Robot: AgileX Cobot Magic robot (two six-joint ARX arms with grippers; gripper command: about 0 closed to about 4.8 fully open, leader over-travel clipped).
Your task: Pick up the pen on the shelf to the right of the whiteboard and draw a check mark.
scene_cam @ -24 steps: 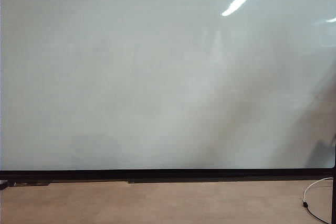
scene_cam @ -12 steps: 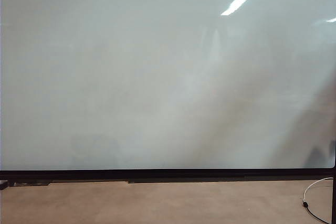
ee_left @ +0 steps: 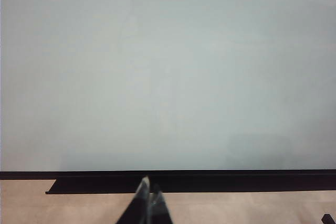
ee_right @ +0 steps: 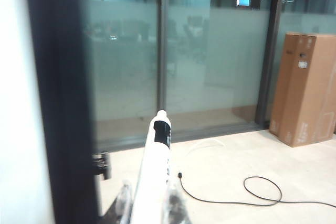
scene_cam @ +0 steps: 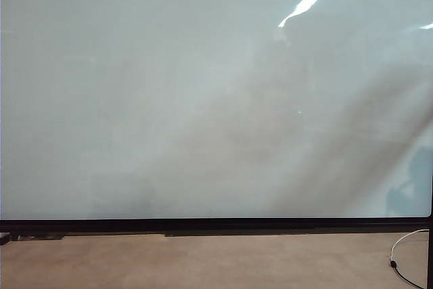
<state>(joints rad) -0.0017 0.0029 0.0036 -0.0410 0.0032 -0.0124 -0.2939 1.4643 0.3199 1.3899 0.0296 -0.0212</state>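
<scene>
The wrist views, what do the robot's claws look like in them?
The left claw shows as two slim dark fingers with pale, glossy edges, tapering to narrow tips. The right claw has translucent, clear-looking fingers over a dark base. No markings or cables show on either, and neither arm appears in the exterior view.

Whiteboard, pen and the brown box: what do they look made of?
Whiteboard: glossy, smooth coated panel, mirroring a ceiling light; thin black frame, material unclear. Pen: white barrel with a black band, probably smooth plastic; the right gripper is shut on it. Box: matte brown, looks like cardboard. The left gripper, shut, faces the board.
</scene>
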